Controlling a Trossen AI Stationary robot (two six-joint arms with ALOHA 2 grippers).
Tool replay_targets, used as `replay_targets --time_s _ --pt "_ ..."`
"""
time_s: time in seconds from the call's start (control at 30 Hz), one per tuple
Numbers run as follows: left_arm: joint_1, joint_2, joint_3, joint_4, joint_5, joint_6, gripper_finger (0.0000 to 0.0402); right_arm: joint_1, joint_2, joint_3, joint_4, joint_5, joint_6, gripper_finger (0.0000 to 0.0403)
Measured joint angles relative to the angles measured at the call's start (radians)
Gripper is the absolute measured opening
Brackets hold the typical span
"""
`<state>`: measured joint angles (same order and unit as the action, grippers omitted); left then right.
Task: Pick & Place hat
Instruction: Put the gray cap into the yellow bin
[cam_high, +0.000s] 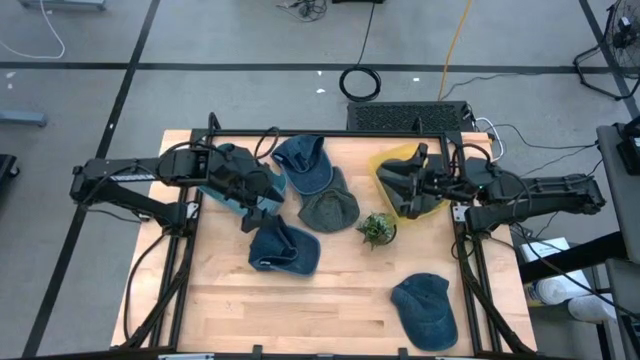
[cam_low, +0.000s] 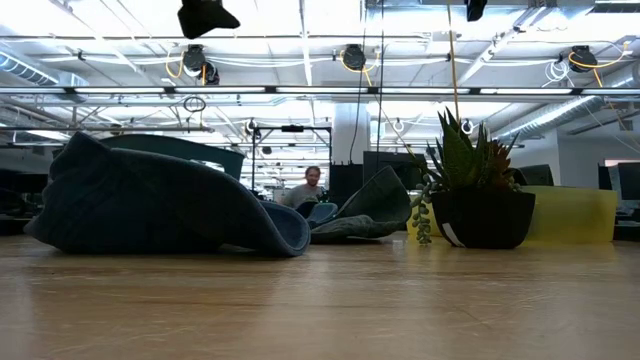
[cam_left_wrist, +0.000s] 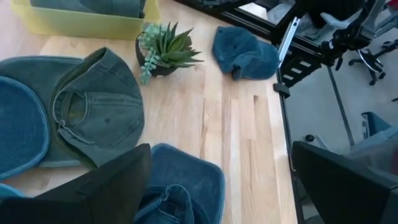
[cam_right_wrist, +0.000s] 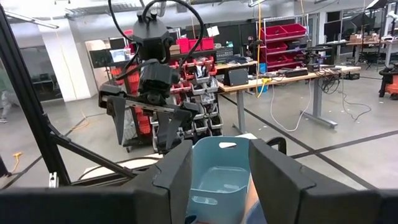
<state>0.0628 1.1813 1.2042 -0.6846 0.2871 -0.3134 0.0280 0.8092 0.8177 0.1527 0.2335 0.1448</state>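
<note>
Three hats crowd the table (cam_high: 300, 305) middle beside the plant (cam_high: 377, 229); a fourth hat (cam_high: 425, 310) lies alone near the front right edge, bare wood around it. The left pincer (cam_high: 255, 208) hangs released over the hats. The right pincer (cam_high: 392, 183), above the yellow bin (cam_high: 412, 180): grip unclear.

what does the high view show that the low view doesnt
Only the high view: both whole grippers, the left gripper open over the hats and the right gripper above the yellow bin, plus the blue hat near the table's front right corner. Only the low view: the room behind and a seated person. Both: the potted plant, the green hat, the yellow bin.
</note>
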Motion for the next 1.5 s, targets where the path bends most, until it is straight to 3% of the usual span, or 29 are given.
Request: replay_targets --time_s 0.43,0.7,0.9,1.07,1.5 --pt "-0.013 0.135 0.000 -0.001 -0.006 -0.053 0.0397 0.000 0.007 0.000 0.000 -0.002 -0.034 0.0143" --pt "-0.044 0.161 0.000 0.067 -0.193 0.153 0.0397 0.000 0.005 0.000 0.000 -0.003 -0.038 0.0141" --pt "-0.055 0.218 0.000 0.151 -0.249 0.187 0.0397 0.000 0.005 0.000 0.008 -0.001 -0.089 0.0141" --pt "-0.079 0.296 0.000 0.221 -0.354 0.252 0.0397 0.000 0.005 0.000 0.030 -0.001 -0.113 0.0141" --pt "-0.087 0.522 0.001 0.388 -0.408 0.232 0.0397 0.000 0.004 0.000 0.088 0.000 -0.116 0.0141"
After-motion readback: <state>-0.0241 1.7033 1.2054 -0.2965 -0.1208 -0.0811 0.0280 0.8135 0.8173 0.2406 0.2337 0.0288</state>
